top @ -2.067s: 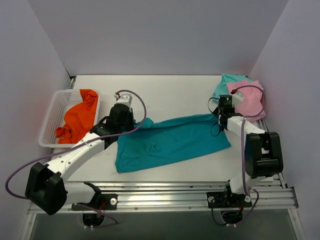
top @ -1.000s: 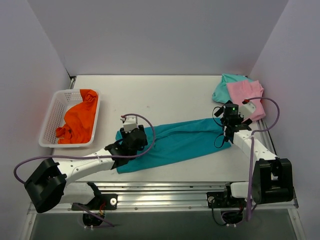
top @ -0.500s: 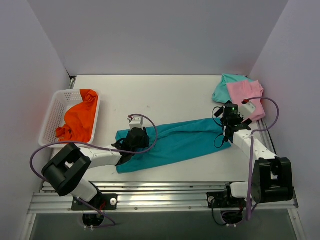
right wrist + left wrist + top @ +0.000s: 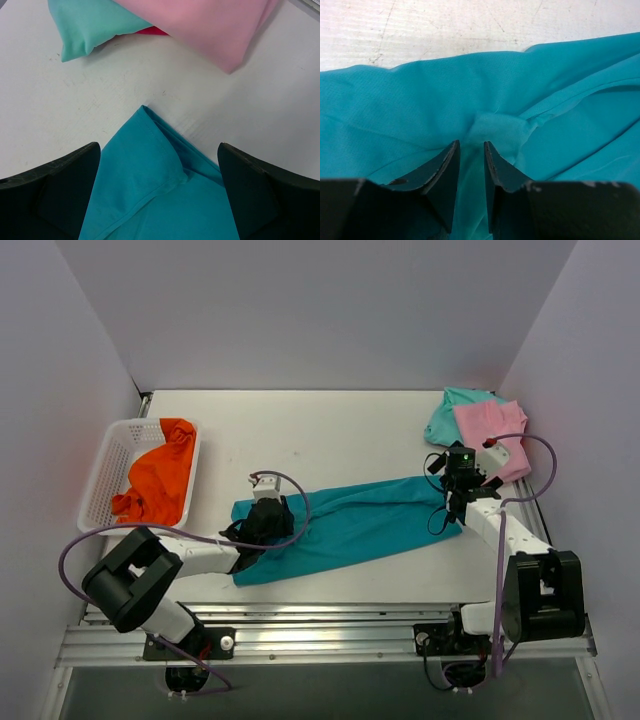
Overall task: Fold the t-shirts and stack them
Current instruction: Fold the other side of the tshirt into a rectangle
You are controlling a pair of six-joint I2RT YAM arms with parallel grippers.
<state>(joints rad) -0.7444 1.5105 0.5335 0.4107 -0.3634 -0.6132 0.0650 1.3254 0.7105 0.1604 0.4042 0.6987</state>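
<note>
Basket first: on the left side of the white table point(image 4: 330, 430) sits a white plastic basket with holes point(image 4: 97, 480). A soft orange cloth shirt point(image 4: 155, 485) lies bunched up inside it.

A big teal-blue cloth shirt point(image 4: 350, 525) lies across the middle of the table. It makes a long band that runs from left to right. The left gripper point(image 4: 265, 520) sits low on the left end of this shirt. From the left wrist, the teal-blue shirt point(image 4: 420, 100) fills most of the view. The two dark fingers of the left gripper point(image 4: 470, 150) are close together, with only a thin gap. No cloth is pinched between them, and wrinkles run toward the tips.

The right gripper point(image 4: 450, 472) is over the far right corner of the teal-blue shirt point(image 4: 150, 190). The fingers of the right gripper point(image 4: 160, 150) are spread wide, one on each side of that corner. They hold nothing.

Past that corner is some bare table. Then comes a folded mint-green cloth shirt point(image 4: 95, 22). A folded pink cloth shirt point(image 4: 210, 25) lies partly on top of it. Both are in the far right corner of the table, the mint-green one point(image 4: 450, 415) to the left of the pink one point(image 4: 495, 435).
</note>
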